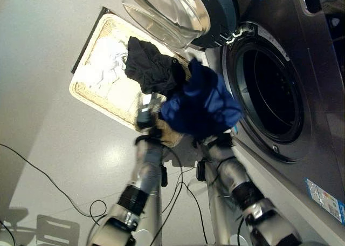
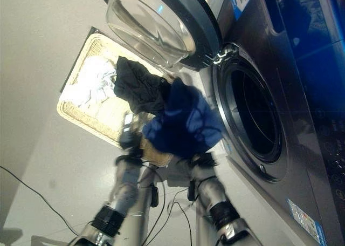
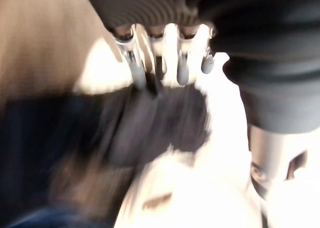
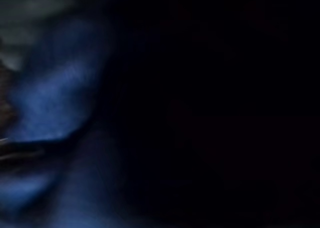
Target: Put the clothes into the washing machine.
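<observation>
Here, reading from the left: grey floor (image 1: 48, 122), smooth and glossy, light glaring off it. On it sits a shallow wicker basket (image 1: 116, 97) with white clothes (image 1: 105, 68) lying at its far side.

Next, a black garment (image 1: 151, 68) lying in the basket, bunched. The left hand (image 1: 145, 115) sits at the basket's near rim beside the cloth. Its wrist view has the fingers (image 3: 137, 70) reaching down straight to the dark fabric; they are spread wide open, not pinching it.

Then a blue garment (image 1: 202, 103) heaped over the right hand, which is buried under it. Right wrist view gives blue cloth pressed close; finger state not readable.

Rightmost: washing machine (image 1: 318, 95), dark front, round drum opening (image 1: 269, 92) dark inside, glass door (image 1: 172, 11) swung open above the basket.

Judgement: the step in hand is the carry, with one garment lifted from basket toward drum. Only the blue garment is off the basket floor, with none in the machine. Next move calls for swinging the load right and forward through the opening, high enough to clear the lower rim, with trailing cloth kept off the door hinge.
</observation>
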`<state>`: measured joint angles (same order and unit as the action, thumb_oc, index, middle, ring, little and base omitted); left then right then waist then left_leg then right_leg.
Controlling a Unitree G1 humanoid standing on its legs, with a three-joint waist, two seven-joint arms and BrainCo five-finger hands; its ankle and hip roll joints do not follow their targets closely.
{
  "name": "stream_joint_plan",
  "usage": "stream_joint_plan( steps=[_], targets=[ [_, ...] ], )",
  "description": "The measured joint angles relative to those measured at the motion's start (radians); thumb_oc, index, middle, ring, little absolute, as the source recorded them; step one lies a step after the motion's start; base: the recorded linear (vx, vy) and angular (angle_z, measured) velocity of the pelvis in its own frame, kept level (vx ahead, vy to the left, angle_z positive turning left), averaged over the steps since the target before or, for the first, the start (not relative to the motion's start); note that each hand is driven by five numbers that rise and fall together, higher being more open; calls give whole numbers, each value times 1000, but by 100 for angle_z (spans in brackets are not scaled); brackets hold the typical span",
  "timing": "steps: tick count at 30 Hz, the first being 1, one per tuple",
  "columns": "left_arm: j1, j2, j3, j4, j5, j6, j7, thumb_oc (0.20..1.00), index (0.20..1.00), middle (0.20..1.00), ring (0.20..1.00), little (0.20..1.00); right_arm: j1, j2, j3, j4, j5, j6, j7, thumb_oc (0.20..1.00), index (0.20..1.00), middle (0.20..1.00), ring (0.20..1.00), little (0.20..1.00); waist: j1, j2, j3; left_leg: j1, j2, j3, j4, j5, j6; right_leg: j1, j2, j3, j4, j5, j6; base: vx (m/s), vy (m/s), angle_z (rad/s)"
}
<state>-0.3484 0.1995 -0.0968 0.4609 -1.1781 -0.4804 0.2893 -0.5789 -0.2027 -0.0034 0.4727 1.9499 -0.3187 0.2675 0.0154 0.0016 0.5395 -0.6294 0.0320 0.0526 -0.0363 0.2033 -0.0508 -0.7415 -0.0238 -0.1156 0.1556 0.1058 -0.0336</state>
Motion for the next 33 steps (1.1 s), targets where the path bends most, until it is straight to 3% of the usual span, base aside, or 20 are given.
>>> stream_joint_plan(
  steps=[2,7,12,17,19,20,22,25,33],
  targets=[
    [20,38,2,3,-15,-14,-8,1000,1000,1000,1000,1000,-27,-28,-42,10,7,-32,-51,200,200,200,200,200,3,3,-1,-2,3,-2,0,0,0,-1,0,-3,-1,0,-1,12,-73,3],
    [-21,44,-11,4,-7,-13,-22,1000,1000,1000,1000,1000,-88,-4,-63,50,8,-60,-126,200,200,200,200,200,6,12,-1,-2,1,-1,5,0,0,0,-2,-4,1,-1,2,2,-67,0],
    [-41,65,-15,4,64,16,-46,1000,1000,1000,1000,1000,-127,-47,-137,85,8,-139,-197,200,200,200,200,200,25,15,-1,-4,0,0,11,1,0,1,-1,-3,0,2,1,4,-70,-1],
    [-29,102,-22,6,64,38,-88,1000,1000,1000,1000,1000,-152,-104,-224,73,21,-329,-310,200,200,200,200,200,39,28,3,-2,-1,0,11,1,0,5,1,-3,-5,12,-7,11,-20,0],
    [-24,112,-31,5,64,46,-110,1000,1000,1000,1000,1000,-154,-105,-256,15,31,-457,-349,200,200,200,200,200,55,41,5,0,-2,5,11,1,0,8,1,4,-16,18,-4,-7,5,-3],
    [-13,133,-51,1,64,56,-123,1000,1000,1000,1000,1000,-178,-103,-267,12,31,-580,-375,325,325,325,325,325,66,54,7,-1,-3,9,9,1,1,8,1,8,-22,25,-6,0,-6,-8],
    [-2,145,-52,-8,63,71,-123,1000,1000,1000,1000,1000,-205,-101,-282,5,31,-685,-395,1000,1000,1000,1000,1000,78,58,7,0,-2,22,1,1,1,7,2,18,-37,35,-3,3,-6,-12],
    [-2,147,-58,-10,64,107,-121,1000,1000,1000,1000,1000,-224,-100,-295,3,31,-745,-402,1000,1000,1000,1000,1000,79,58,7,2,-3,30,-19,6,7,8,2,23,-60,46,0,-6,-11,-8],
    [-3,135,-117,-44,141,157,-101,1000,1000,1000,1000,1000,-238,-44,-287,1,31,-724,-476,1000,1000,1000,1000,1000,54,57,8,26,-3,28,-26,6,8,30,1,20,-61,47,1,0,0,0]
  ],
)
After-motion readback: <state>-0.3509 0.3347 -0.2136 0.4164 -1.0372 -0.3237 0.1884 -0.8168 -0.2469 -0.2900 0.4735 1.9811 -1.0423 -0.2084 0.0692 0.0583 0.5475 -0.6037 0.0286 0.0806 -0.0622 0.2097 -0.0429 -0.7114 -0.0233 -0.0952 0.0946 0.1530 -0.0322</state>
